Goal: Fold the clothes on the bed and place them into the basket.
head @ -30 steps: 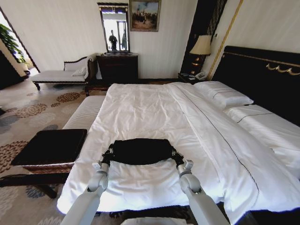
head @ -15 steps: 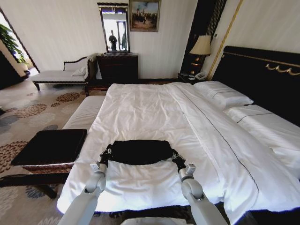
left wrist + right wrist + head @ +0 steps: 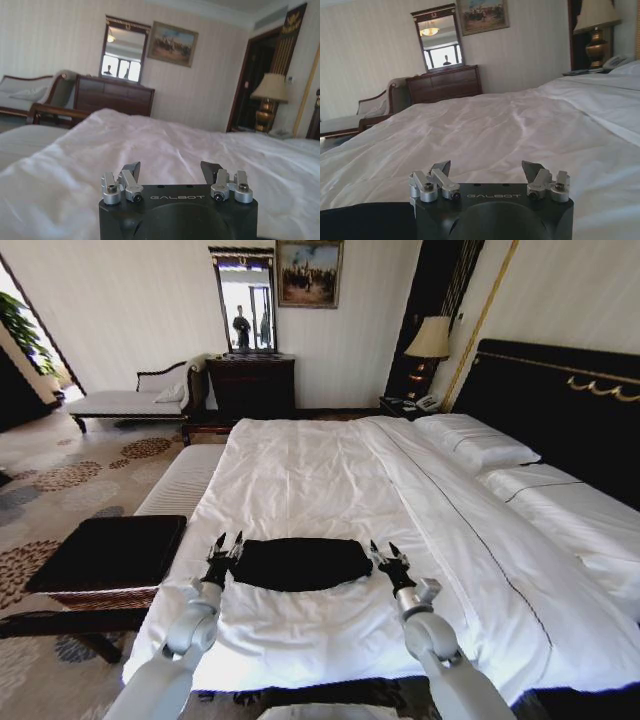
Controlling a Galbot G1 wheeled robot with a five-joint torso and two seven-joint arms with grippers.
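Observation:
The clothes [image 3: 300, 563], a black T-shirt, lie folded into a flat rectangle on the white duvet of the bed [image 3: 320, 470], near its foot. My left gripper [image 3: 224, 545] stands open just off the fold's left end, fingers pointing up the bed. Off the right end my right gripper [image 3: 388, 555] is open too, holding nothing. The left wrist view has the open left gripper [image 3: 171, 170] over bare duvet. In the right wrist view the open right gripper [image 3: 487, 170] has a black edge of the clothes [image 3: 365, 220] beside it. The basket [image 3: 105, 555], wicker with a black top, sits on the bench left of the bed.
The pale striped bench [image 3: 180, 480] runs along the bed's left side beyond the basket. Pillows [image 3: 475, 442] and the black headboard [image 3: 560, 410] are at the right. A chaise longue [image 3: 130, 400], dresser [image 3: 250, 385] and lamp [image 3: 430, 338] line the far wall.
Both grippers have let go of the shirt's near corners and opened, moving slightly outward. The shirt now lies flat as a neat folded rectangle.

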